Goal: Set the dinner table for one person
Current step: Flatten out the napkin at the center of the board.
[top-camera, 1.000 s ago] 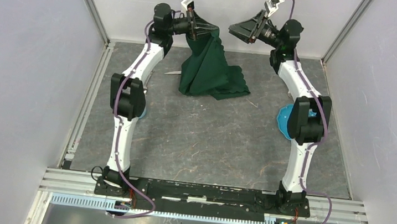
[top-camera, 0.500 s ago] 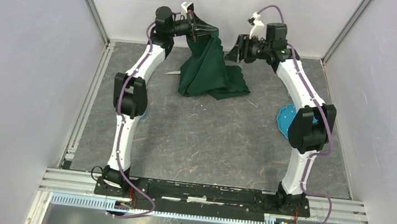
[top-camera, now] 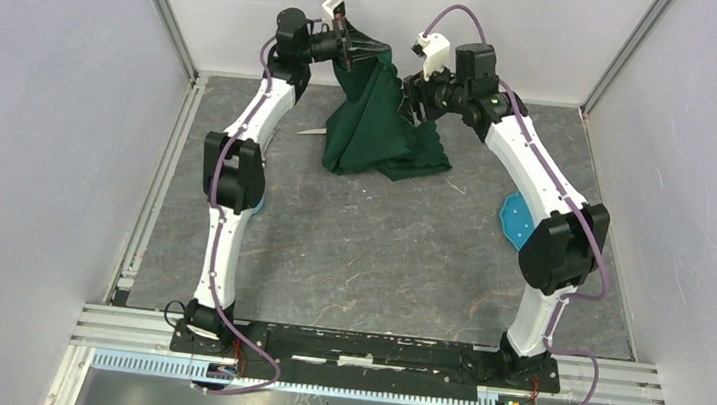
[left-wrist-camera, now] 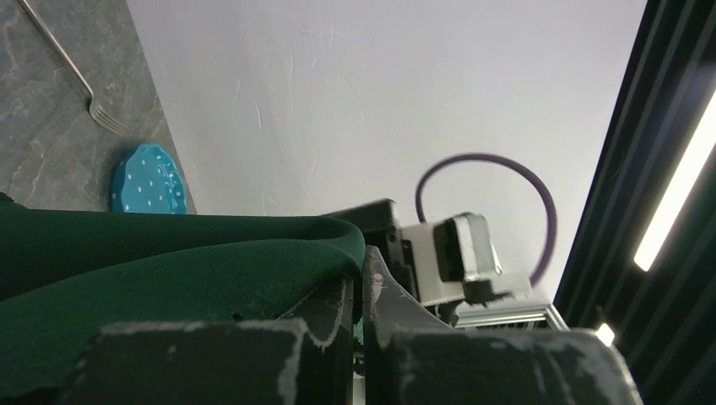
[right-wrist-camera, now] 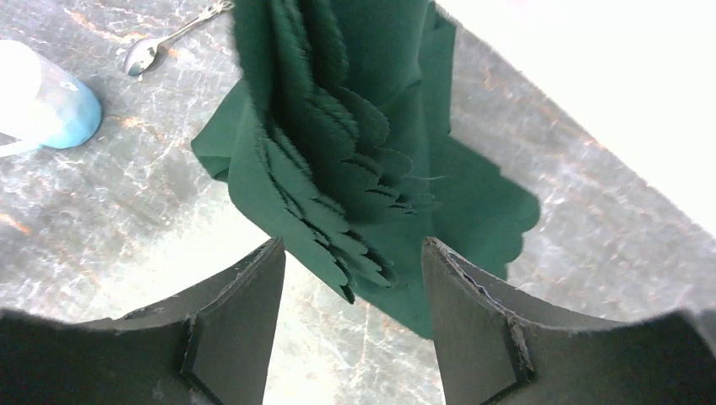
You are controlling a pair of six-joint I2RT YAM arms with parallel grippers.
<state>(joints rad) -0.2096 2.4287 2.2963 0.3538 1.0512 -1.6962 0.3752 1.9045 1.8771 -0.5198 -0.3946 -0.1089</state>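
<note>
Far end: left end effector [top-camera: 354, 51] clamped on cloth [top-camera: 382, 130] corner; right end effector [right-wrist-camera: 353, 261] open beside hanging scalloped edge (soft, limp, light); probably best pinched at edge.

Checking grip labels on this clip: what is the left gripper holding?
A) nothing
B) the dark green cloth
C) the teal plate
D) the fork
B: the left gripper is shut on an upper fold of the dark green cloth, which hangs from it down onto the dinner table, while the right gripper stands open near its scalloped edge.
</note>
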